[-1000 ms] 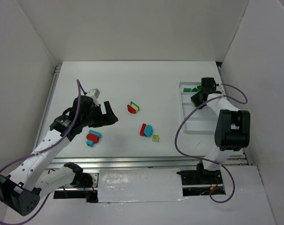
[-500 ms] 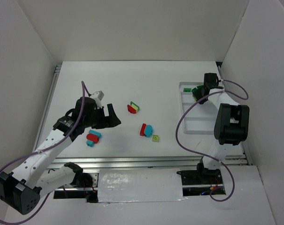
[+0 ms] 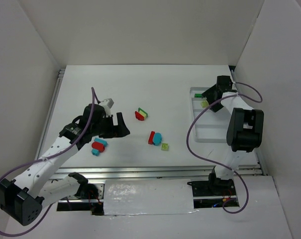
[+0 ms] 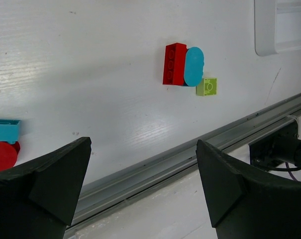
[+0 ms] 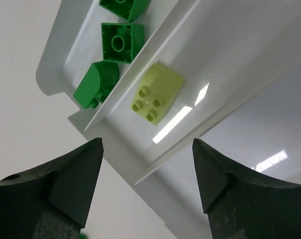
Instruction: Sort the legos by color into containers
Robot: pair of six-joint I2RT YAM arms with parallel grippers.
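Note:
My right gripper [image 5: 147, 142] hangs open over the far left end of the white tray [image 5: 140, 149], nothing between its fingers. A yellow-green lego [image 5: 156, 93] lies studs-up in the second container. Dark green legos [image 5: 121, 42] fill the first container beside it. From above, the right gripper [image 3: 209, 99] is at the tray's far corner. My left gripper [image 3: 123, 125] is open above the table, between a group of one red and two cyan legos [image 3: 98, 146] and a red brick [image 4: 174, 63] touching a cyan one [image 4: 193, 66]. A small yellow-green lego [image 4: 206, 86] sits next to those.
A red, yellow-green and green group [image 3: 141, 114] lies mid-table. The metal rail [image 4: 190, 154] runs along the near table edge. White walls enclose the table on three sides. The right arm's purple cable [image 3: 190, 134] loops over the table left of the tray.
My right gripper opened and let the yellow-green lego drop into the tray's second container. The left arm drifted a little to the right, still open.

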